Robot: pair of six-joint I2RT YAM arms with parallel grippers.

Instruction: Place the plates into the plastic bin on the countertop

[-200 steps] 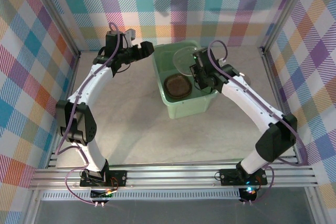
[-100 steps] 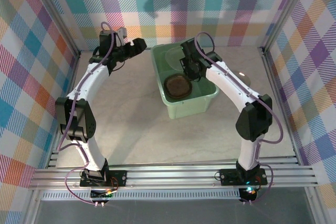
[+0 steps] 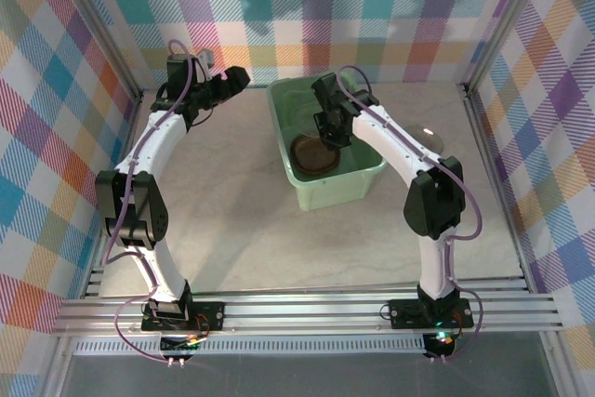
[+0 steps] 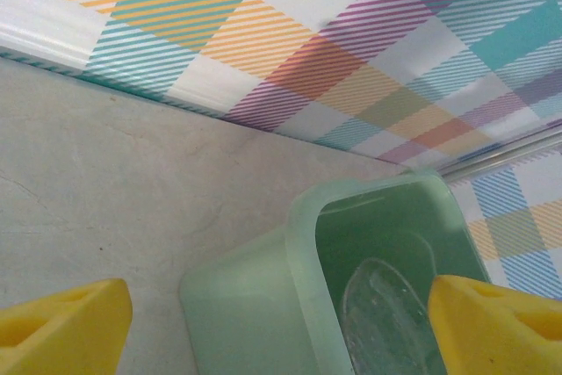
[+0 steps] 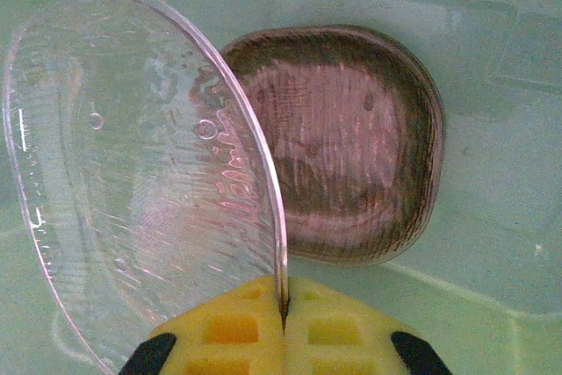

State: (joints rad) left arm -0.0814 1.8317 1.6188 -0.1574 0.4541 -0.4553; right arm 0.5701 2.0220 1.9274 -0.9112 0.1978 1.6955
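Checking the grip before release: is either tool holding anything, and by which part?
The right tool pinches a clear plate by its rim; the left tool is open and empty.

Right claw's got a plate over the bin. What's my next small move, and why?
Probably lower the right claw a touch so the clear plate meets the brown stack. The claw is shut on the plate's rim, and the plate hangs on edge above the green bin floor, not yet resting on the stack.
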